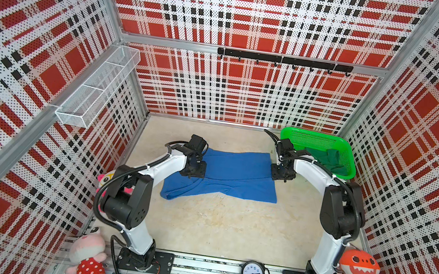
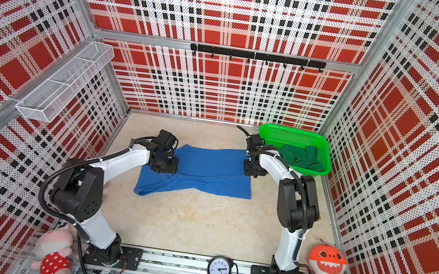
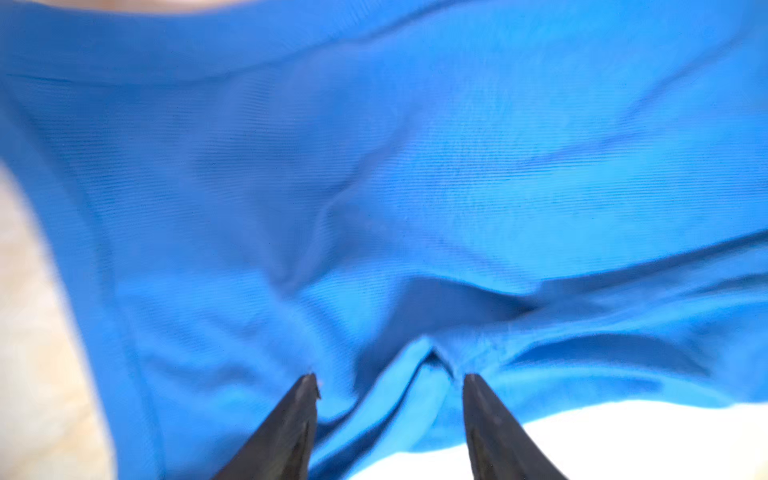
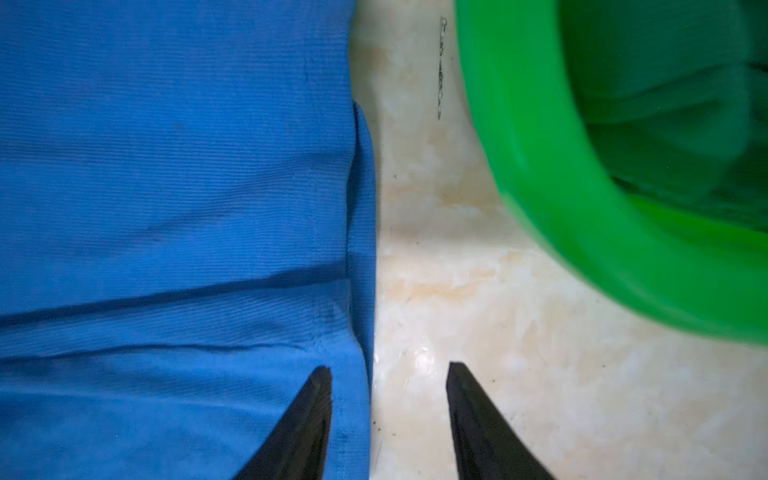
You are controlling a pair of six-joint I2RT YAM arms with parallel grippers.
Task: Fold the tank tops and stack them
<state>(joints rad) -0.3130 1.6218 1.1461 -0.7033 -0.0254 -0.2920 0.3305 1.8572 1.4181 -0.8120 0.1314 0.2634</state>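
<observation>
Folding step: the blue tank top (image 1: 236,172) lies spread across the table (image 1: 228,227) with a lengthwise crease along it. Its near left corner trails out unevenly. I judge this first garment to be mid-fold and the stack not yet begun.
Left gripper (image 3: 390,376): the jaws stand apart, low over the left end of the blue cloth. A small ridge of fabric puckers between the tips but is not pinched.
Right gripper (image 4: 388,368): the jaws are apart too, straddling the right-hand edge of the blue cloth, one tip over fabric and one over bare table. It holds nothing.
Dark green tank top (image 1: 329,161): crumpled inside the green basket (image 1: 315,137) at the far right corner, near the right gripper.
Progress: early, by my reckoning. One top is partly folded and the other is not yet out of the basket.
Next move calls for: both pincers closing on matching ends of the blue top, at the same layer, then carrying them over together so the edges meet squarely.
Risk: the soft cloth may slip, or a tip may catch only the upper layer and drag the fold askew.
</observation>
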